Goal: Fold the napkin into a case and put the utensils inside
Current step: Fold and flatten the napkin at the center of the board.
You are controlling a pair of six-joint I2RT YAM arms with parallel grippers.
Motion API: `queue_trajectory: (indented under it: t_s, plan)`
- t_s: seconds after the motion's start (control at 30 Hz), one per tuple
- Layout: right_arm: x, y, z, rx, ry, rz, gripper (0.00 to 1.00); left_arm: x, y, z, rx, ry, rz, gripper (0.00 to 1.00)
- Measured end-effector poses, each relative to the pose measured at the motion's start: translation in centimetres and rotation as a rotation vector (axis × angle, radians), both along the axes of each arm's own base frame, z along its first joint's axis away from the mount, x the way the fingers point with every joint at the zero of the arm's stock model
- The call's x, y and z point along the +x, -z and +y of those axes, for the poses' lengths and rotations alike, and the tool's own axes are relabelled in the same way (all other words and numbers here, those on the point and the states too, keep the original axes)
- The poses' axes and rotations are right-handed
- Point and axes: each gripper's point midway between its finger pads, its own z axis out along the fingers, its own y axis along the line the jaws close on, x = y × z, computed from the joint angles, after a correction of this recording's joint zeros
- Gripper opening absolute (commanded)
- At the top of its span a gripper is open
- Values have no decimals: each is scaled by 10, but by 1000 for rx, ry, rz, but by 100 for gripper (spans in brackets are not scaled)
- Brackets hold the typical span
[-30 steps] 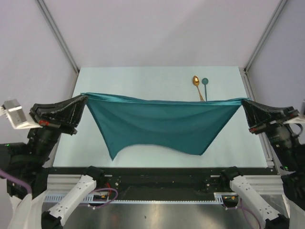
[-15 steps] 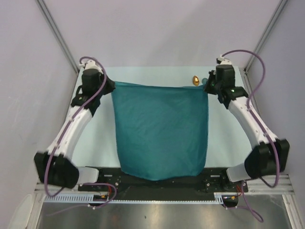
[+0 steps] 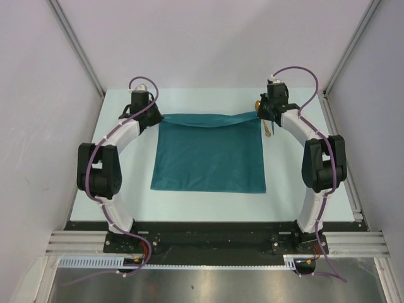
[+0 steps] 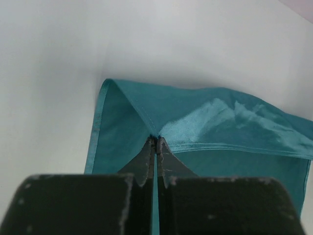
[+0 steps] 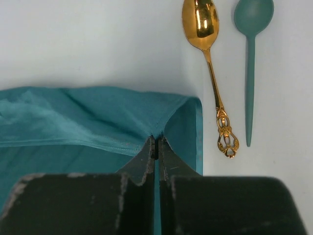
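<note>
1. The napkin lies spread on the pale surface, with its near edge flat.
2. The left hand is pinched tight on the far-left corner, which is held slightly raised.
3. The right hand clamps the far-right corner likewise.
4. The gold spoon and the teal spoon lie side by side just beside that corner. From above, the right wrist hides most of them.

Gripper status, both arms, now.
Left gripper: shut on the napkin, at a far corner.
Right gripper: shut on the napkin's other far corner.
</note>
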Motion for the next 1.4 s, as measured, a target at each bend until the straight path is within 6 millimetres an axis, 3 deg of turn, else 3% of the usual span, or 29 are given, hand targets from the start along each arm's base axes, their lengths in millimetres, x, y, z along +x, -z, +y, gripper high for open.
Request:
queue_trajectory:
  t_s: [0.17, 0.27, 0.37, 0.57, 0.7, 0.87, 1.1, 1.4]
  plan:
    - [-1, 2, 2, 6, -8, 21, 0, -1, 3, 4, 2, -7, 31, 0]
    - [-17, 2, 3, 27, -8, 60, 0, -11, 3, 9, 16, -24, 77, 0]
    - [-57, 4, 3, 48, -11, 119, 0, -37, 6, 15, 30, -35, 143, 0]
    - [-145, 0, 13, 87, -57, 212, 0, -112, 22, 23, 46, -24, 275, 0]
    - [-182, 9, 21, 110, -96, 259, 0, -145, 43, 26, 56, -20, 376, 0]
    - [-223, 37, 15, 125, -95, 343, 0, -180, 69, 34, 94, -39, 477, 0]
    - [-254, 62, 8, 125, -84, 412, 0, -216, 90, 39, 113, -42, 568, 0]
    - [-272, 79, 3, 124, -63, 462, 0, -223, 91, 28, 119, -6, 566, 0]
